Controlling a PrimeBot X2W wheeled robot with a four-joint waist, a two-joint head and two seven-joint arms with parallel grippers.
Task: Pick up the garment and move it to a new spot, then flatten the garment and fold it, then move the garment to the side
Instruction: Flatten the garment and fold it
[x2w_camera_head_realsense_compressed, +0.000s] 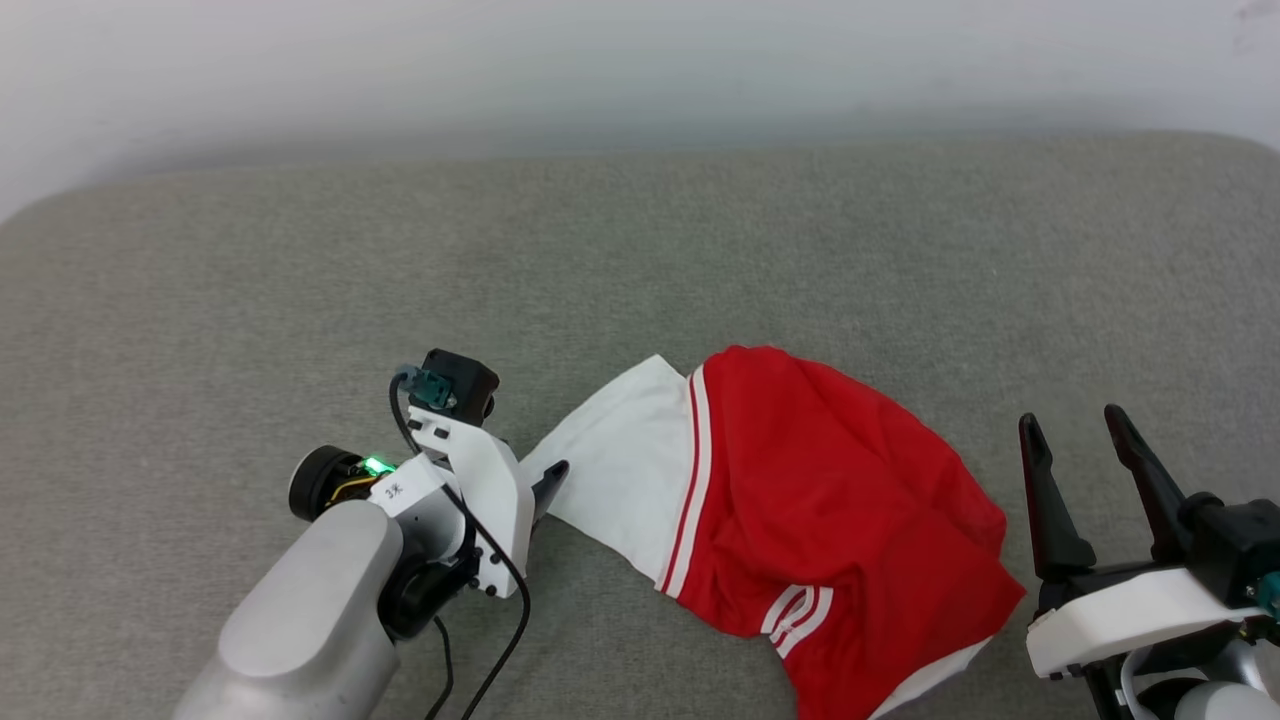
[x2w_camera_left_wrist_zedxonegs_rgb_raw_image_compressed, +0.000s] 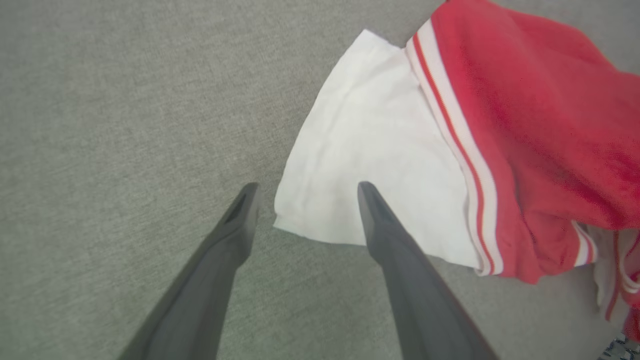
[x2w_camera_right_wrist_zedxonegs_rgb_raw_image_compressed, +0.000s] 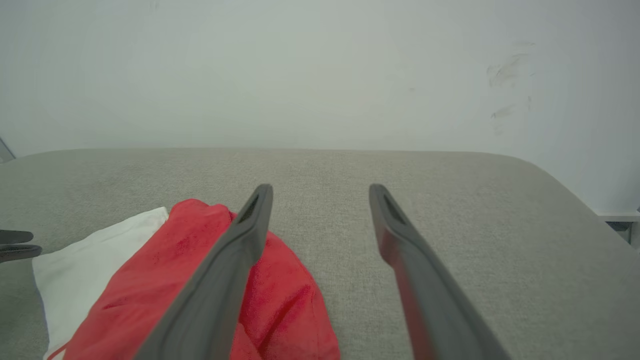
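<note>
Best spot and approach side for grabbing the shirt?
Likely the white sleeve, at its free corner, coming from the robot's left. The sleeve lies flat, spread away from the bunched red body, toward the open left gripper, whose fingers bracket that corner in its wrist view.

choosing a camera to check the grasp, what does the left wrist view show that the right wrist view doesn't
Left wrist view, not the right: the striped seam between sleeve and red body, and the sleeve's free edge close up between the open left hand's fingers. Right wrist view, not the left: the open right hand, and the pale wall with scuff marks. Both: the red garment and its white sleeve on the grey surface.
</note>
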